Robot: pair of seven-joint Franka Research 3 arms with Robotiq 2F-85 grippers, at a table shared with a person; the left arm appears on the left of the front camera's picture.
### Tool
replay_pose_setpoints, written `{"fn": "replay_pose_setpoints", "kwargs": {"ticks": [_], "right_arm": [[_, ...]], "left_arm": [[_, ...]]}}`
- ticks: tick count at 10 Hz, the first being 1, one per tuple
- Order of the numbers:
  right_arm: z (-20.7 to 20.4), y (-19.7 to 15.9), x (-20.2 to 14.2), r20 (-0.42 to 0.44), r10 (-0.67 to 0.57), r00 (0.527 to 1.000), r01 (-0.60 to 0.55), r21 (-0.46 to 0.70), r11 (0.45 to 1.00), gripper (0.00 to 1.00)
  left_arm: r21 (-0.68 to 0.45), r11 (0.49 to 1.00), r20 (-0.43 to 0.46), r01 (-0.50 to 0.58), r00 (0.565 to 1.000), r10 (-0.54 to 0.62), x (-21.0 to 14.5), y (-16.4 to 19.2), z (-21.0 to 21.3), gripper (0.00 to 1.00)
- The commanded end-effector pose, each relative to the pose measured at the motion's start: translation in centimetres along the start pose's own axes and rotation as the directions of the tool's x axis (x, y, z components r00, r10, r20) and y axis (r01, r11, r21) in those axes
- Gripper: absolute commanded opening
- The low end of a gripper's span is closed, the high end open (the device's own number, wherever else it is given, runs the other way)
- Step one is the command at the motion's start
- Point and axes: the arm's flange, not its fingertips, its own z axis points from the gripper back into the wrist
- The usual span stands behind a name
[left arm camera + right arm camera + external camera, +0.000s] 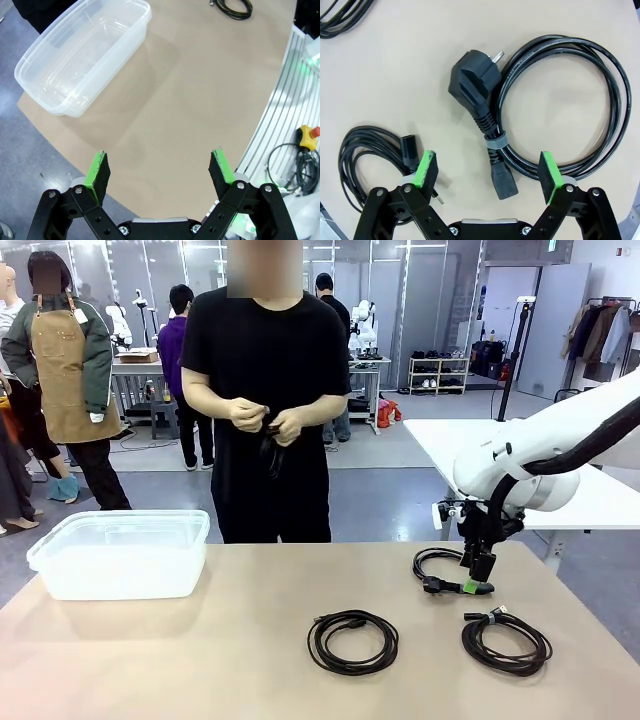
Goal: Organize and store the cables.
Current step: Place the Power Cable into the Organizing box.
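Observation:
Three coiled black cables lie on the tan table (200,650). One sits in the middle (352,640), one at the right (506,642), and one with a chunky plug (436,570) behind it. My right gripper (478,585) hangs open just above that plug cable (560,105); its tied section and end connector (502,182) lie between the fingers. A second coil (365,150) lies beside the left finger. My left gripper (160,172) is open and empty, high over the table near the clear container (85,55). The person across the table holds another black cable (272,440) in both hands.
The clear plastic container (120,552) stands at the table's back left with nothing inside. Bare tabletop lies between it and the coils. A white table (600,490) stands behind my right arm. An aluminium rail and an emergency stop button (307,137) lie past the table edge.

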Motion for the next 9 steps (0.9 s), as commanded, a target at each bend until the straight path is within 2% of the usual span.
{"fn": "replay_pose_setpoints", "kwargs": {"ticks": [1, 7, 8, 9], "right_arm": [[-0.8, -1.2, 0.0, -0.006, -0.002, 1.000, 0.002, -0.005, 1.000, 1.00], [-3.0, -2.9, 0.7, -0.027, -0.021, 0.999, 0.022, 0.040, 0.999, 1.00], [-3.1, -2.9, 0.8, -0.034, -0.019, 0.999, 0.021, 0.043, 0.999, 0.68], [-3.1, -2.9, 0.8, -0.036, -0.018, 0.999, 0.019, 0.044, 0.999, 0.40]], "left_arm": [[-0.005, 1.000, 0.006, 0.013, 1.000, -0.013, 0.0, 0.1, 0.2, 1.00], [-0.005, 1.000, 0.006, 0.013, 1.000, -0.013, 0.0, 0.1, 0.2, 1.00], [-0.005, 1.000, 0.006, 0.013, 1.000, -0.013, 0.0, 0.1, 0.2, 1.00], [-0.005, 1.000, 0.006, 0.013, 1.000, -0.013, 0.0, 0.1, 0.2, 1.00]]}}
